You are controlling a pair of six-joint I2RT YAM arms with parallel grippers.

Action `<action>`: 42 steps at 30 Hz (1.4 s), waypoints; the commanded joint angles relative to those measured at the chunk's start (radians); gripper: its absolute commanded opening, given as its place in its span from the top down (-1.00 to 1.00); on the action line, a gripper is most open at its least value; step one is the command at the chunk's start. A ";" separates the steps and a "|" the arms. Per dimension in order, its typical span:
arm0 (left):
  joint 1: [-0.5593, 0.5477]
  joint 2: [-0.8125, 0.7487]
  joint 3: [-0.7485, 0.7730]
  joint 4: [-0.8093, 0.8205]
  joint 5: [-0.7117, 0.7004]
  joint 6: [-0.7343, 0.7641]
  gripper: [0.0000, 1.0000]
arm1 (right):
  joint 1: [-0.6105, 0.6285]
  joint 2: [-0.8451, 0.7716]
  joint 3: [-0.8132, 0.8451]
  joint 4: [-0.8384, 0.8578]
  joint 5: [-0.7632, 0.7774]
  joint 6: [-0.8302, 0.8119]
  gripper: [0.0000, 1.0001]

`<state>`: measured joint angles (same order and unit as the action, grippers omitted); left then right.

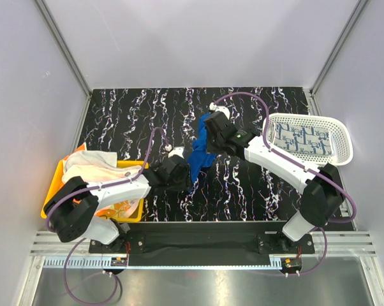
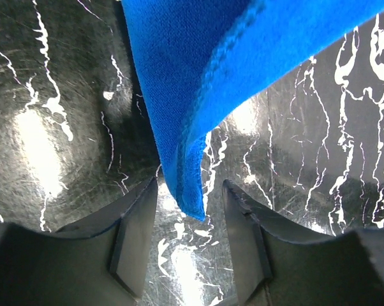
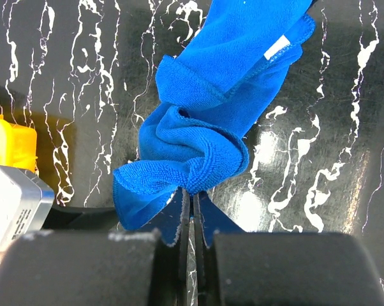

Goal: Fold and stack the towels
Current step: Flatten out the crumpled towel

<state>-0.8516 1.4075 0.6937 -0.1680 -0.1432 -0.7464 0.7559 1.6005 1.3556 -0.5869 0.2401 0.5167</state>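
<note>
One blue towel point(image 1: 201, 153) is pinched by the right gripper point(image 3: 192, 197) and hung long-ways, corner down. The left gripper point(image 2: 191, 217) is spread around that corner.

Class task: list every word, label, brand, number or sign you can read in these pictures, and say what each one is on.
None can be read.
The small white tag on the blue towel shows no legible print.
The blue marks on the white towel in the basket look like pattern, not letters.
</note>
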 commanded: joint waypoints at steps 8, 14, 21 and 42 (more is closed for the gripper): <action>-0.026 0.019 0.023 0.009 -0.053 -0.042 0.18 | -0.016 -0.004 0.033 0.044 -0.025 -0.017 1.00; -0.033 0.022 0.018 -0.004 -0.055 -0.057 0.30 | -0.021 -0.007 0.025 0.052 -0.030 -0.015 1.00; -0.038 0.015 0.030 -0.034 -0.085 -0.061 0.70 | -0.024 -0.013 0.016 0.056 -0.035 -0.015 1.00; -0.037 -0.282 0.860 -0.659 -0.456 0.384 1.00 | -0.030 -0.281 0.305 -0.096 0.094 -0.291 1.00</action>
<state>-0.8845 1.1557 1.4082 -0.7410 -0.4927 -0.5045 0.7319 1.3823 1.5482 -0.6590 0.2642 0.3309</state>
